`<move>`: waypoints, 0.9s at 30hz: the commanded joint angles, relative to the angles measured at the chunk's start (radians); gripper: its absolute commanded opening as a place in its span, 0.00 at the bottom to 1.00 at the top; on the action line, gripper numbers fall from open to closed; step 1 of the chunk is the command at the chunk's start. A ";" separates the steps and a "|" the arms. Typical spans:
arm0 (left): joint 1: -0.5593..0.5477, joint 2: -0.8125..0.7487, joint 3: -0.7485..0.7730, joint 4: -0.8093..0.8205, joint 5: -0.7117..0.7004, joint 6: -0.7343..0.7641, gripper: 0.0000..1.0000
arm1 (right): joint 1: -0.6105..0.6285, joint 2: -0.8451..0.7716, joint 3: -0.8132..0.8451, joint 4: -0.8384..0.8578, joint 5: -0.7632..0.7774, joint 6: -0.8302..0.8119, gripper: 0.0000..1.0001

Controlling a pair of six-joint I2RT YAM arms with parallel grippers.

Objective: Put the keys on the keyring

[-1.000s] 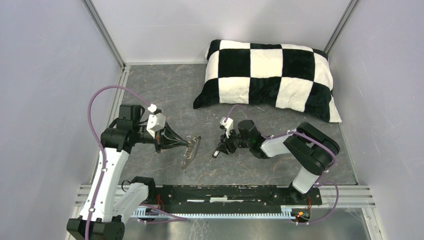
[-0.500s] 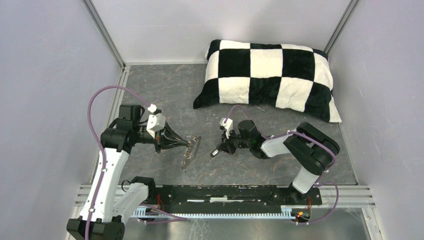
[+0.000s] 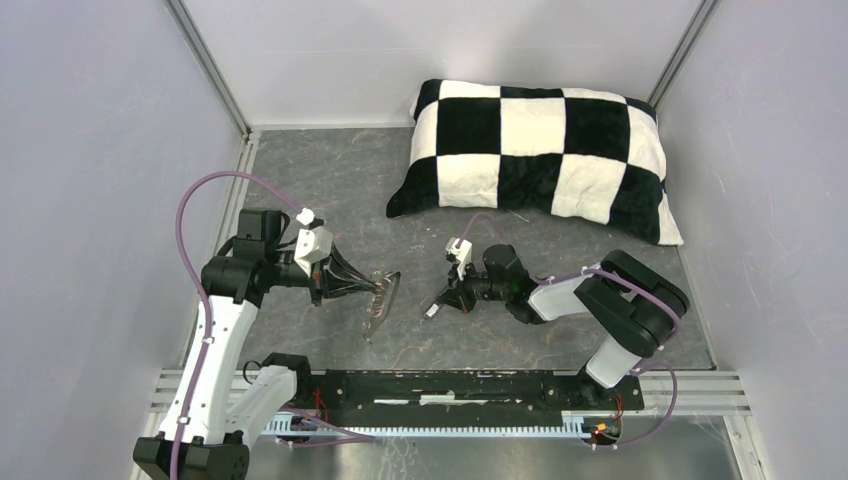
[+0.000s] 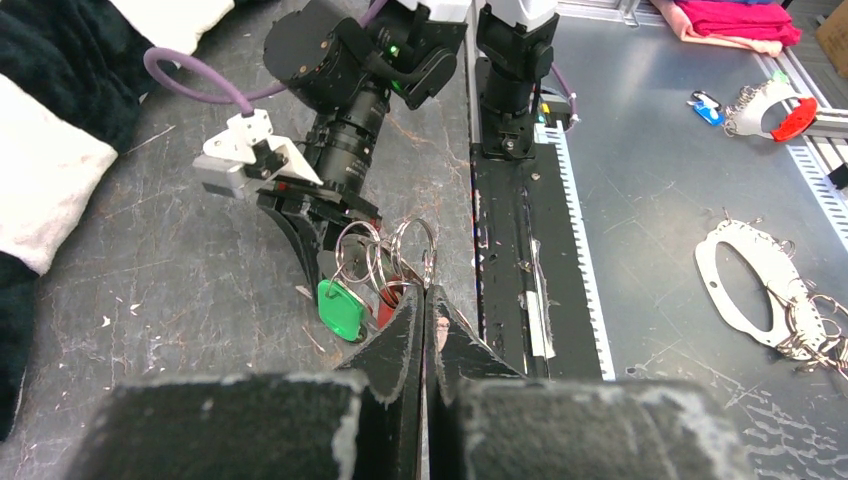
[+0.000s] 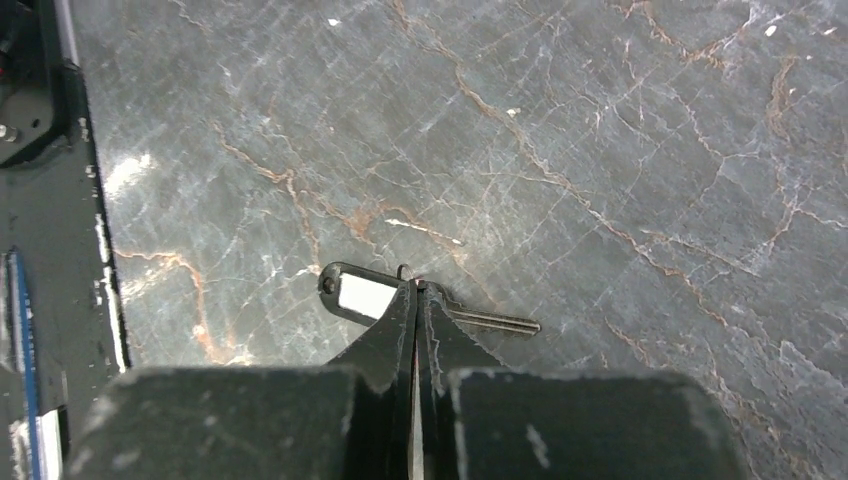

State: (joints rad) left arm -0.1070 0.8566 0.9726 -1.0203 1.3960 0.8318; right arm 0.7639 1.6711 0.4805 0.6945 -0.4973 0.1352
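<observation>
Both pairs of fingers are pressed together now, and one of them has only just got there. The right fingers point(image 5: 390, 340), partly spread a second ago, have closed on the black-tagged key point(image 5: 362, 294), their tips meeting at the small link between its white-labelled tag and its blade. The key lies flat on the grey marbled surface point(image 5: 600, 150), tag to one side of the tips and blade to the other, so the pinch looks taken but has not been tested by a lift. The left fingers point(image 4: 395, 340) have stayed clamped on the keyring point(image 3: 383, 298), which sticks out from their tips as a flat grey-brown piece. From the left wrist, wire loops point(image 4: 400, 245) with a green tag point(image 4: 340, 307) and a red tag point(image 4: 393, 303) sit just past those tips, so those two keys seem to be on already. Seen from above, the right arm has shifted a little to its right while closing. The two sets of tips stand near each other but apart, with the checked pillow point(image 3: 535, 150) well behind them. By this showing the last key is in hand. The next move calls for raising it cleanly and bringing its link to the loops, though so thin a hold could twist or slip.
</observation>
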 commanded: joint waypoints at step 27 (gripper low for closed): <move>0.000 -0.013 -0.057 -0.005 0.045 0.009 0.02 | 0.440 -0.770 -0.031 -0.218 0.603 -0.271 0.00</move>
State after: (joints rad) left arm -0.1070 0.8566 0.9165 -1.0237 1.3907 0.8322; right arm 1.1374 0.9390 0.3714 0.5163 -0.0864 -0.0364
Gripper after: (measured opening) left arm 0.025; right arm 0.011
